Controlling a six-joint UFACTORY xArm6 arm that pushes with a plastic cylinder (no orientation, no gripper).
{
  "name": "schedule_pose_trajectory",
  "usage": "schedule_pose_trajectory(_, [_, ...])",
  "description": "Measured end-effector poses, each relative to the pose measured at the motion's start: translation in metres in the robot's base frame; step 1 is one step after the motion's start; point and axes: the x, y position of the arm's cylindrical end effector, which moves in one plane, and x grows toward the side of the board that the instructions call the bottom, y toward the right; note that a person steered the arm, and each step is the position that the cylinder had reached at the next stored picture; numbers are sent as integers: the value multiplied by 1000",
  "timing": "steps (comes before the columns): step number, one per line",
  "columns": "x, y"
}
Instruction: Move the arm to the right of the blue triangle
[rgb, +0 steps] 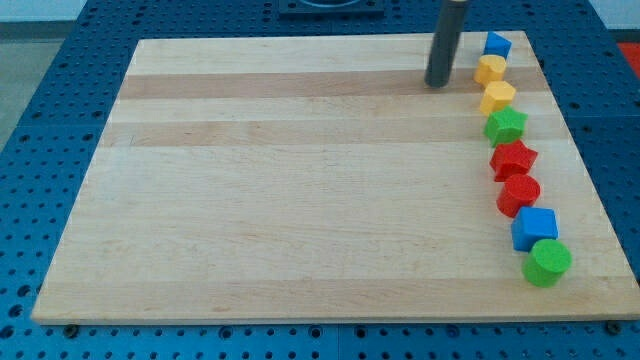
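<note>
The blue triangle (497, 44) lies at the view's top right, at the head of a column of blocks near the board's right edge. My tip (437, 85) rests on the board to the left of and slightly below the blue triangle, with a clear gap between them. Below the triangle come a yellow round block (490, 69), a yellow hexagon-like block (498, 97), a green star (506, 125), a red star (513, 159), a red round block (519, 194), a blue cube (535, 228) and a green cylinder (547, 262).
The wooden board (300, 180) lies on a blue perforated table (40, 150). The column of blocks runs close to the board's right edge.
</note>
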Motion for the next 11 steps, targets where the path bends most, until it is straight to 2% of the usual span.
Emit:
schedule_pose_trajectory(1, [-37, -20])
schedule_pose_trajectory(2, [-77, -15])
schedule_pose_trajectory(3, [-99, 22])
schedule_pose_trajectory(7, [-102, 143])
schedule_pose_trajectory(11, [-56, 147])
